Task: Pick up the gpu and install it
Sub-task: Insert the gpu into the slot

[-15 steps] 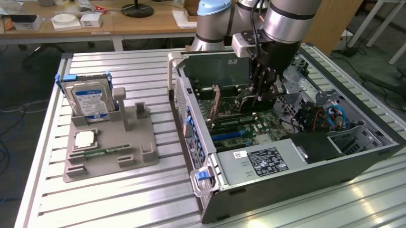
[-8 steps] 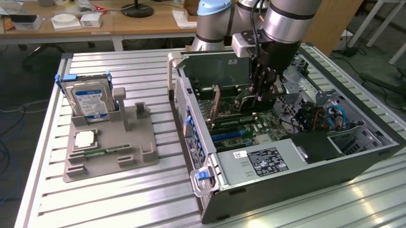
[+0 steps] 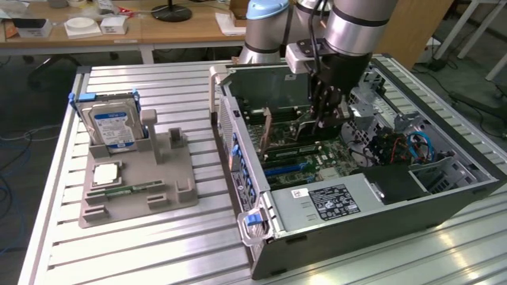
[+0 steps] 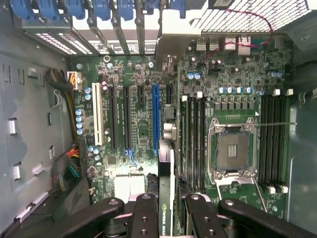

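Observation:
In the exterior view my gripper point(image 3: 325, 122) reaches down into the open computer case point(image 3: 357, 202), shut on the gpu point(image 3: 291, 127). The card hangs edge-down above the motherboard point(image 3: 317, 157), its end bracket towards the case's rear wall. The wrist view looks along the card: the gpu point(image 4: 166, 173) is a thin green edge between my black fingers point(image 4: 143, 218), and the gripper point(image 4: 166, 220) is closed on it. The card's edge lies close beside the long blue slot point(image 4: 155, 119). Whether the edge touches a slot I cannot tell.
A grey fixture point(image 3: 151, 196) on the exterior view's left holds a silver hard drive point(image 3: 111, 122), a processor point(image 3: 107, 173) and a small green memory stick point(image 3: 127, 190). Case walls, cables point(image 3: 416, 145) and the empty processor socket point(image 4: 233, 151) surround the card.

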Controlling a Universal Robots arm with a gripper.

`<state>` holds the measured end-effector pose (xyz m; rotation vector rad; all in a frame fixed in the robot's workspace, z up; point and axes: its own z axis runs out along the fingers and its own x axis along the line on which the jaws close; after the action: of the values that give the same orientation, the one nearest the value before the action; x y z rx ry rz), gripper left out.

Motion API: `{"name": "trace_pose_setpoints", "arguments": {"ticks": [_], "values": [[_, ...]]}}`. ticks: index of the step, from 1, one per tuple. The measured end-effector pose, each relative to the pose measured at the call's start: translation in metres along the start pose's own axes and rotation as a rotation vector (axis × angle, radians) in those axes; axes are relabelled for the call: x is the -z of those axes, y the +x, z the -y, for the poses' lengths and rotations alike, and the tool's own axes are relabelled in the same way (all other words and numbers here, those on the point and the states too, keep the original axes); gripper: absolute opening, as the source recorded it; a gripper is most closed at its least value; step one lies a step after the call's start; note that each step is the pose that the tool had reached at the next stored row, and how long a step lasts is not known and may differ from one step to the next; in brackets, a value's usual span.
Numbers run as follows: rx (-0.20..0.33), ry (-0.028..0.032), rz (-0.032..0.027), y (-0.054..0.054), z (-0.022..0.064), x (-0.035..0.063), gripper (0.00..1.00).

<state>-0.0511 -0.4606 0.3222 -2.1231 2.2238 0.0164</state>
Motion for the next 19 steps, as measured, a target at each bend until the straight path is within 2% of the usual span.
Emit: {"name": "trace_pose_setpoints", "arguments": {"ticks": [6, 12, 17, 19], "values": [[0.0, 0.0, 0.0001, 0.001, -0.001, -0.0108, 0.25], [0.011, -0.0006, 0.0004, 0.003, -0.0139, -0.0203, 0.25], [0.019, -0.001, 0.0009, 0.009, -0.0142, -0.0292, 0.25], [0.024, -0.0013, 0.001, 0.009, -0.0169, -0.0321, 0.25]]}}
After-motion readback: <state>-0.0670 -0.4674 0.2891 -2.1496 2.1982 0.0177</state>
